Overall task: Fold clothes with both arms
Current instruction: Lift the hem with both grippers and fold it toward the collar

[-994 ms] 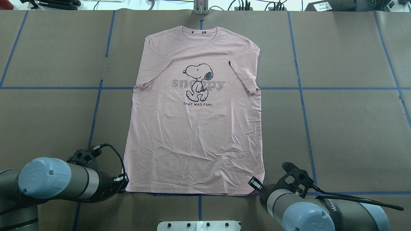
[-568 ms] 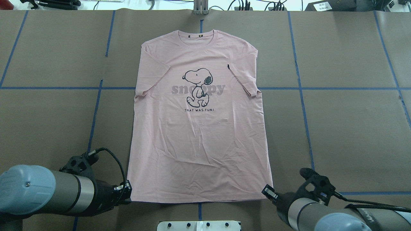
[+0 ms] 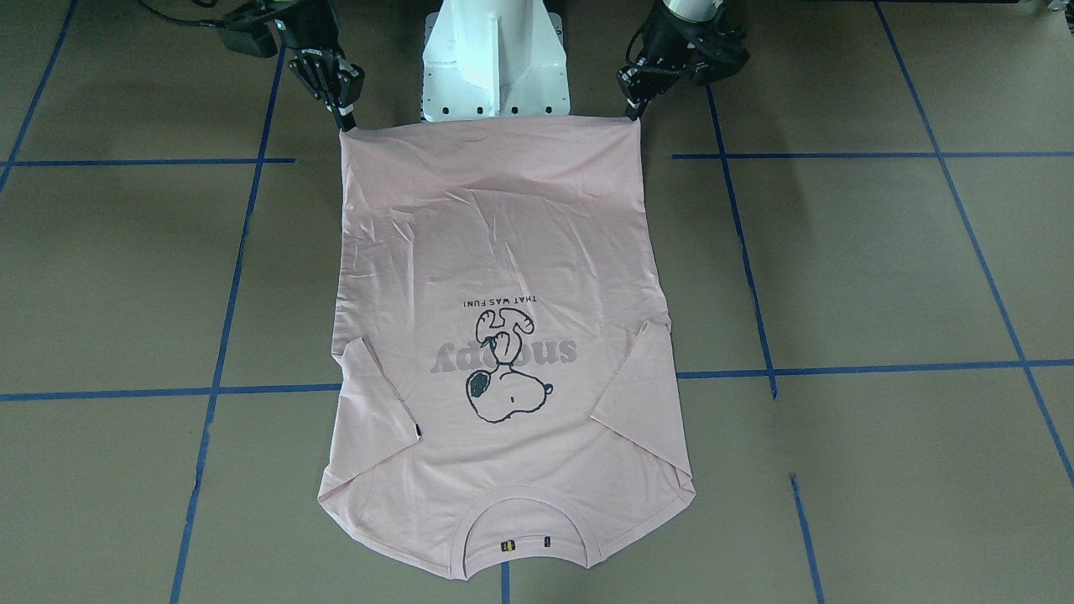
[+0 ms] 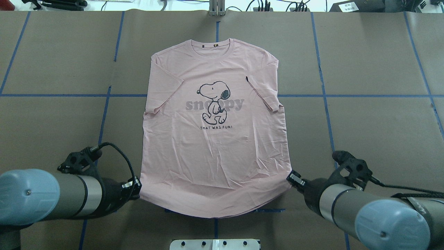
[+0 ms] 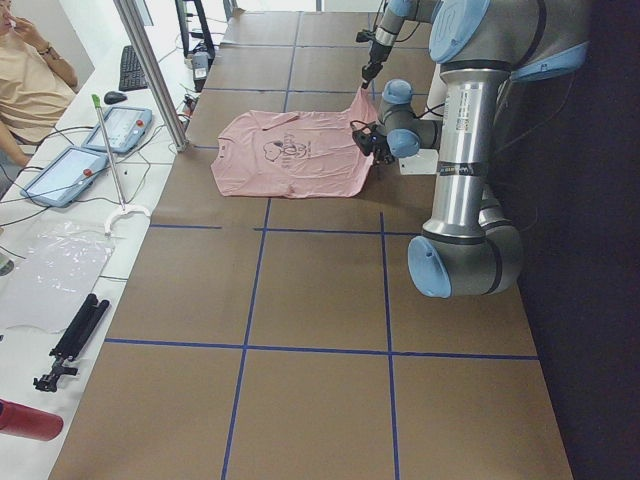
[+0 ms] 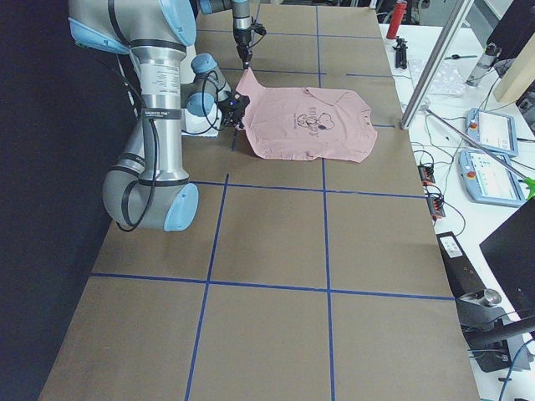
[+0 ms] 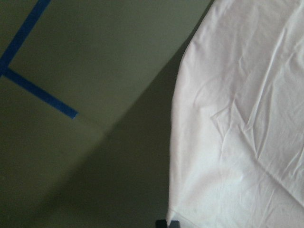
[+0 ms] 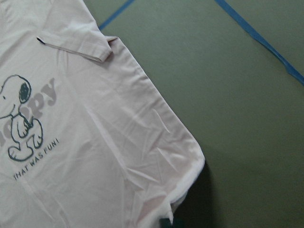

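Observation:
The pale pink Snoopy T-shirt (image 4: 215, 146) lies face up on the brown table, collar at the far side and both sleeves folded inward. My left gripper (image 4: 138, 187) is shut on the near left hem corner. My right gripper (image 4: 290, 177) is shut on the near right hem corner. Both corners are raised off the table and the hem sags between them. In the front-facing view the shirt (image 3: 503, 252) hangs from the left gripper (image 3: 631, 113) and the right gripper (image 3: 344, 124). The wrist views show cloth (image 7: 237, 118) (image 8: 95, 142) at the pinched corners and the taped table beside it.
The white pedestal base (image 3: 495, 67) stands just behind the hem. Blue tape lines (image 4: 104, 114) cross the table. A metal post (image 4: 216, 8) stands at the far edge. A side bench holds control tablets (image 5: 110, 125), with a person (image 5: 30, 80) beside it.
Both grippers first drew the hem toward the robot, then rose and moved forward with the corners. The collar slid toward the robot and the hem now bows between the grippers.

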{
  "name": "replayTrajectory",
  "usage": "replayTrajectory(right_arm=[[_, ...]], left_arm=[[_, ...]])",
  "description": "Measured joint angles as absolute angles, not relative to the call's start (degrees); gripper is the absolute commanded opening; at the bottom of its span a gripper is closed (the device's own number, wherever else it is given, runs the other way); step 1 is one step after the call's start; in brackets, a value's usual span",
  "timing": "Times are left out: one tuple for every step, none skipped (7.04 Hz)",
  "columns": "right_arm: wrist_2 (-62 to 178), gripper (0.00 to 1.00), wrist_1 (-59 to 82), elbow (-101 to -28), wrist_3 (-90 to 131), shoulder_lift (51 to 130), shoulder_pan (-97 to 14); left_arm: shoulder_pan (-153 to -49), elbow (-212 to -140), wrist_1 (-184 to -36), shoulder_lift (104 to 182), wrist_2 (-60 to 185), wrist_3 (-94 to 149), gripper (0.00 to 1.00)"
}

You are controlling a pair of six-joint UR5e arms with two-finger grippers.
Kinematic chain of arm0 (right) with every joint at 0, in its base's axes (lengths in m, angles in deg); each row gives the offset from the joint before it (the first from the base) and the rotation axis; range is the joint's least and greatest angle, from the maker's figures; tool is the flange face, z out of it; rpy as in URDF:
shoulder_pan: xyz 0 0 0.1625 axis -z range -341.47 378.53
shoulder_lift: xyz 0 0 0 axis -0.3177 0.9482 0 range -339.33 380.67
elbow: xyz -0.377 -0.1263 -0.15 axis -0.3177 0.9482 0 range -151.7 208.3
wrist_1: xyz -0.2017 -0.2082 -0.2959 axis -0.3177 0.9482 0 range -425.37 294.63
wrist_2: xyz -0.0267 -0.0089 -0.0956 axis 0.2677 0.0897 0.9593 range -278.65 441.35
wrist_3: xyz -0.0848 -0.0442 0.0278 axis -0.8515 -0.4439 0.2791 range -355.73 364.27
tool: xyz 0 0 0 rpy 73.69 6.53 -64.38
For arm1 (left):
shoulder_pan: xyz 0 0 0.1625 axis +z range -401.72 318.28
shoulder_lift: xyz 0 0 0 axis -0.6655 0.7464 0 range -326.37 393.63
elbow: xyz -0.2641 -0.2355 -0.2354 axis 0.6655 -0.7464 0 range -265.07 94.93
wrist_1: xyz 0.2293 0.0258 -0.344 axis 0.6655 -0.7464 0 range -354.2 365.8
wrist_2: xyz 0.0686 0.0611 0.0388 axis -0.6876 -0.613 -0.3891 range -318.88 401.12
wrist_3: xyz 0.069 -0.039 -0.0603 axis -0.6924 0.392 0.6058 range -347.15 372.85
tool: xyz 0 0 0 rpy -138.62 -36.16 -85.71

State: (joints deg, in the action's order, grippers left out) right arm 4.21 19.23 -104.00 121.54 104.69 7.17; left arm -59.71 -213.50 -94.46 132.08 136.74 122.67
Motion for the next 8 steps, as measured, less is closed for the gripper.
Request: replayTrajectory(right_arm=[[2.47,0.0,19.26,-98.02,116.12,99.63,1.06],[-0.51,0.0,19.1,-90.72,110.22,94.06,-5.67],[-3.16,0.0,18.84,-83.14,104.38,88.92,-12.04],[-4.6,0.0,18.7,-76.24,99.52,84.6,-17.3],[-5.93,0.0,17.36,-69.31,96.2,80.74,-21.08],[-7.3,0.0,14.02,-60.77,94.06,76.35,-23.55],[-8.06,0.0,9.96,-51.82,93.06,72.03,-25.11],[-8.34,0.0,6.37,-44.61,92.74,68.61,-26.0]], left_arm=[[-64.84,-208.3,-94.29,136.58,135.4,118.65,0.0],[-70.11,-202.07,-94.19,141.16,134.86,114.71,0.0],[-74.88,-196.57,-94.24,144.42,134.6,110.25,0.0],[-79.26,-190.88,-94.58,147.63,134.46,105.17,0.0],[-82.63,-184.5,-96.07,151.56,134.41,101.82,0.0],[-84.54,-177.94,-99.81,154.95,134.25,100.46,0.0],[-85.38,-171.22,-105.26,157.48,133.19,99.92,0.0],[-85.74,-165.97,-109.59,159.11,131.13,99.29,0.0]])
